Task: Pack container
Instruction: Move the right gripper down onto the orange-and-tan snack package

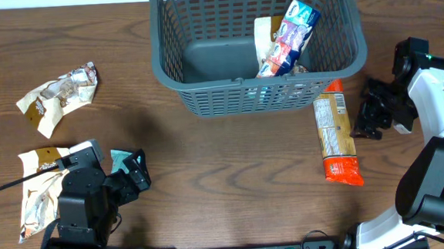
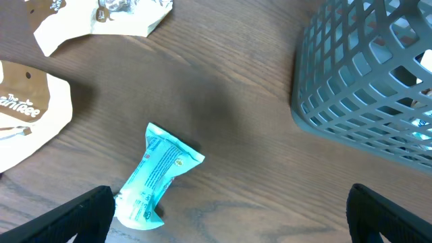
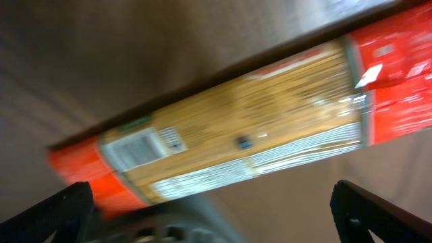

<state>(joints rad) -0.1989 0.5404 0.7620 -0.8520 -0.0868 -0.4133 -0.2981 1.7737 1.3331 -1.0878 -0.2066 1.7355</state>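
Container (image 1: 220, 100) left of right hand (image 1: 364, 109), apart

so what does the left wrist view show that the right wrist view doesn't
Only the left wrist view: a teal packet lying on the table, a corner of the basket at right, and two cream packets at left, one flat and one crumpled.
Only the right wrist view: a long orange packet, blurred, across the frame.
Both: the wooden table, and that arm's own gripper, the left gripper and right gripper, each open and empty.
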